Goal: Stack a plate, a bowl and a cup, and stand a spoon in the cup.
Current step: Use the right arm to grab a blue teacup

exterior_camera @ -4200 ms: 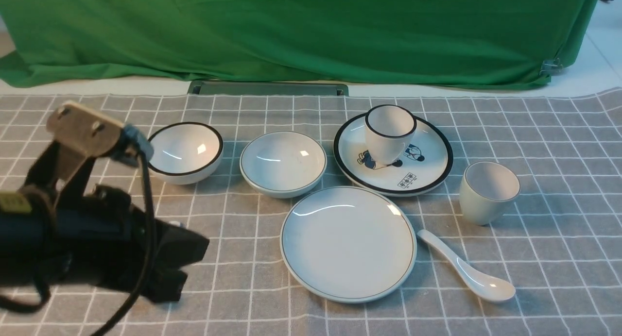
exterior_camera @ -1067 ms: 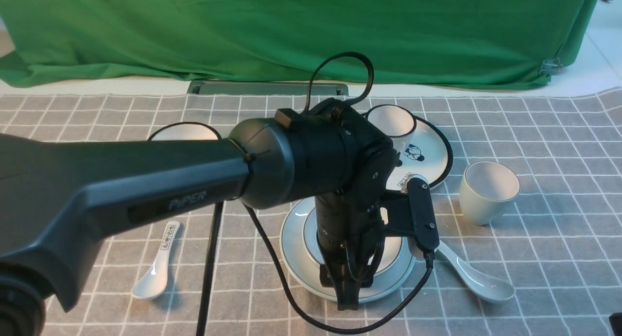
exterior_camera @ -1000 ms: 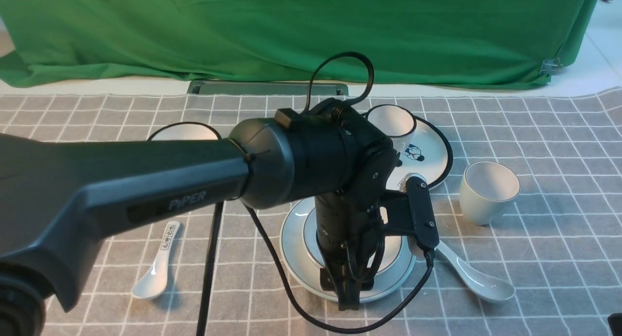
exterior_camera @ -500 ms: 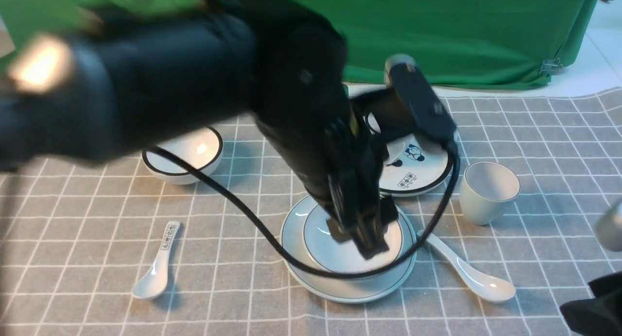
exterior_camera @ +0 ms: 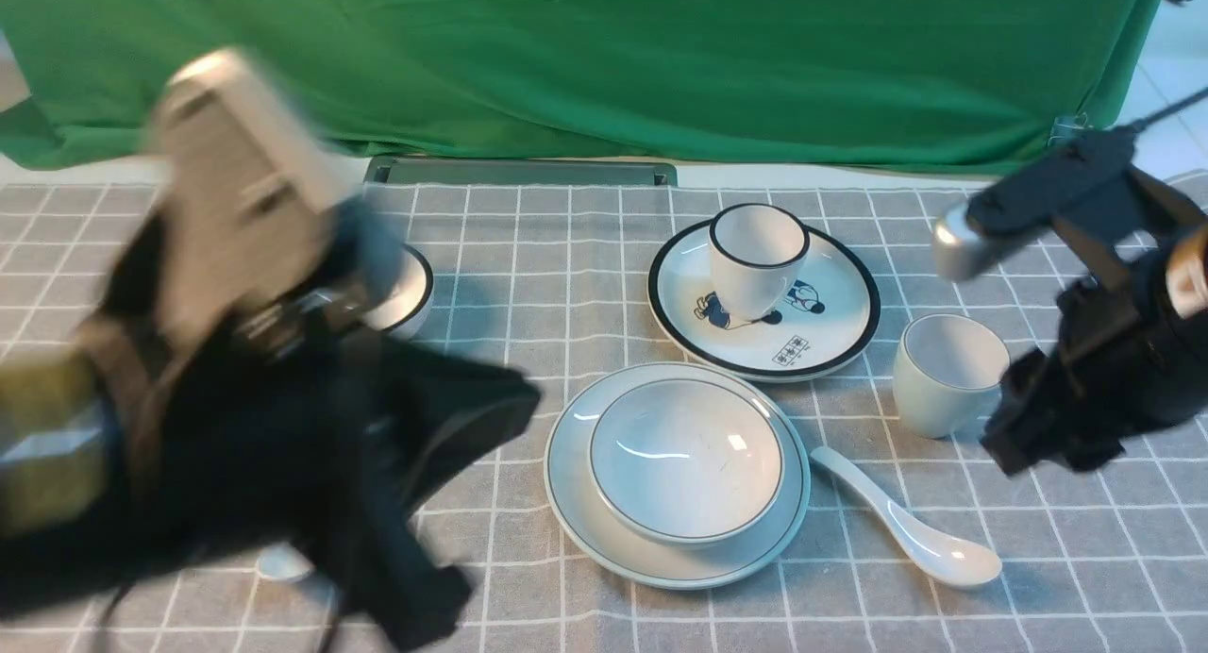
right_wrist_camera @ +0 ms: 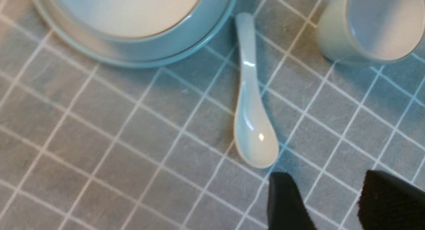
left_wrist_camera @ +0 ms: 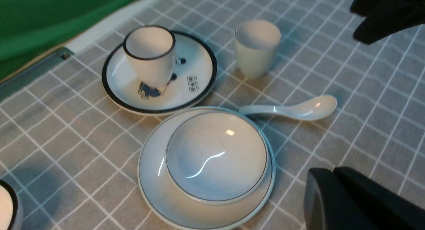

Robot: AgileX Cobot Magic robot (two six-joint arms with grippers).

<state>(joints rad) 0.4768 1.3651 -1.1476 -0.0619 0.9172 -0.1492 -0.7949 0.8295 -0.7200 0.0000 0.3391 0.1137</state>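
In the front view the left arm is a dark blur with its fingertips pointing right. The left wrist view also shows the left pincer point(left_wrist_camera: 327, 176): black fingers pressed together, holding nothing, near the plate point(exterior_camera: 566, 483). The front view gives the right arm as a dark bulk. The right wrist view shows the right pincer point(right_wrist_camera: 327, 176) with its fingers apart and only checked cloth point(exterior_camera: 1085, 559) between them, beside the spoon's bowl end.

The plate is round, flat and glossy, pale bluish-white with a thin dark rim line. The bowl point(exterior_camera: 686, 460) sits inside it, shallow and smooth, catching a light streak. The spoon point(exterior_camera: 906, 526), plain glazed white ceramic, lies on the cloth just right of the plate, its handle end close to the rim. The cup point(exterior_camera: 948, 375), handleless and tapering, stands upright right of the plate, beyond the spoon. Behind the plate rests a thick-black-rimmed plate point(exterior_camera: 830, 323) with cartoon figures, carrying a black-rimmed cup point(exterior_camera: 755, 257). The worktop's cloth is grey weave with white grid lines.
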